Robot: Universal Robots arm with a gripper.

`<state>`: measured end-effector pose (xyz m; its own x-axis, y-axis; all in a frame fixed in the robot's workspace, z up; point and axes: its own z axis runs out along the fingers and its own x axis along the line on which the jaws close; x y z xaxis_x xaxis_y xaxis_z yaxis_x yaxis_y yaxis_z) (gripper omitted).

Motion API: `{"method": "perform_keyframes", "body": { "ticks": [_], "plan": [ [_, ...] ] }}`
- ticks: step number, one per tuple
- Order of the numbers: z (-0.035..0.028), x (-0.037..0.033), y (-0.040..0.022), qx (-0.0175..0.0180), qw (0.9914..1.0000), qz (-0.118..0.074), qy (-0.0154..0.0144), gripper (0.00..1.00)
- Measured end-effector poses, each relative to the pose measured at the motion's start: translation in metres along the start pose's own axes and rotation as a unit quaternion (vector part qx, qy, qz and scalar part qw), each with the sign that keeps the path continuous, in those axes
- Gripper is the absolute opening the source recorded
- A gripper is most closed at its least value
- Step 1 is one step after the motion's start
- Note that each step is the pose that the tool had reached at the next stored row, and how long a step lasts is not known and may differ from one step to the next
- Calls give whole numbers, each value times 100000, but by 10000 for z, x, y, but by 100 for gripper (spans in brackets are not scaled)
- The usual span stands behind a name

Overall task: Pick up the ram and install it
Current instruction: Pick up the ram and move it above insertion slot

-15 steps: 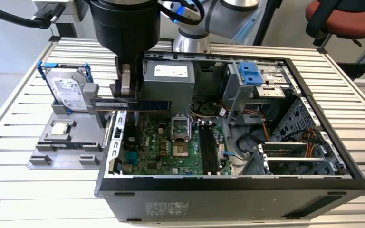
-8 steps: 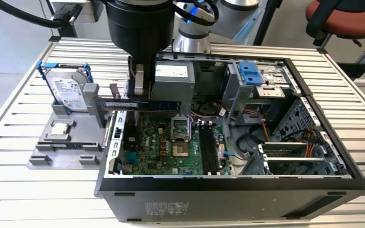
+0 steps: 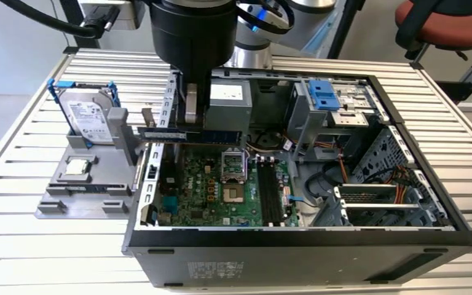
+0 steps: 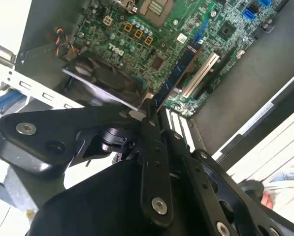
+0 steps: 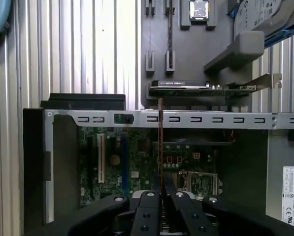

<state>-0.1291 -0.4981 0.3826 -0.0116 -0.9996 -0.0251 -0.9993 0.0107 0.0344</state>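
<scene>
**Ram pinched in the gripper above the open computer**

In the exterior view, the arm's gripper (image 3: 191, 123) hangs over the rear corner of the open black metal computer case (image 3: 302, 246), on the exterior view's left. Its fingers are pressed onto the ram (image 3: 219, 136), a long, narrow dark circuit-board stick held level and on edge, clear of the green motherboard (image 3: 211, 184) below. The long black memory slots (image 3: 269, 190) lie well apart from the stick, nearer the board's middle. Beside the case, on the exterior view's left, a grey plastic fixture (image 3: 80, 206) carries a silver hard drive in a blue bracket (image 3: 86, 117) and a small square silver processor chip (image 3: 78, 166).

In the second wrist view, the black fingers close on the middle of the stick (image 4: 179, 69), which juts out over the motherboard (image 4: 137, 29).

In the first wrist view, the ram (image 5: 160, 132) shows edge-on as a thin line rising from between the fingertips. It crosses the case's perforated metal rim (image 5: 211, 119); whether it touches that rim I cannot tell. Past the rim, a flat expansion card with a metal bracket (image 5: 201, 87) rests on the fixture.
</scene>
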Motion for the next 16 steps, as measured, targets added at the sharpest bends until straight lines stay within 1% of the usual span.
{"method": "perform_keyframes", "body": {
  "ticks": [3, 5, 7, 9, 12, 16],
  "plan": [
    [0, 0, -20, 30, 99996, -886, 33, 0],
    [0, 0, -30, 237, 99992, -1208, 45, 0],
    [4, 0, -37, 552, 99991, -1254, 46, 0],
    [8, 0, -46, 713, 99989, -1276, 70, 0],
    [10, 1, -51, 734, 99989, -1256, 132, 0],
    [18, 0, -84, 769, 99990, -1137, 136, 0]
  ]
}}
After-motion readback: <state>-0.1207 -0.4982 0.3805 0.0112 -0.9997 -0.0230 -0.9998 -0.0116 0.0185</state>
